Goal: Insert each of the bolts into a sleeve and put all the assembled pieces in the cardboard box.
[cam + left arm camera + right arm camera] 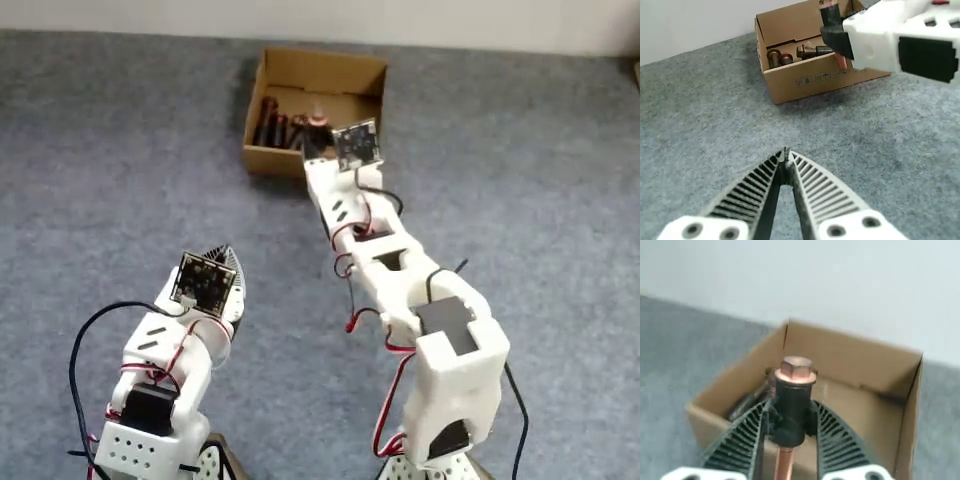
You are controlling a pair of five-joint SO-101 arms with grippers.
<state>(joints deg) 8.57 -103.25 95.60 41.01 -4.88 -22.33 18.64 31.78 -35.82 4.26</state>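
High view shows the cardboard box at the top middle. Lower left, the left gripper is pinched closed and empty. Over the box's near side, the right gripper squeezes a sleeve with a bolt in it. Next job, probably: drop the piece inside.

Your scene is evenly and softly lit, moderately bright. A faint shadow edges the cardboard box on the grey carpet; the box interior sits darker.
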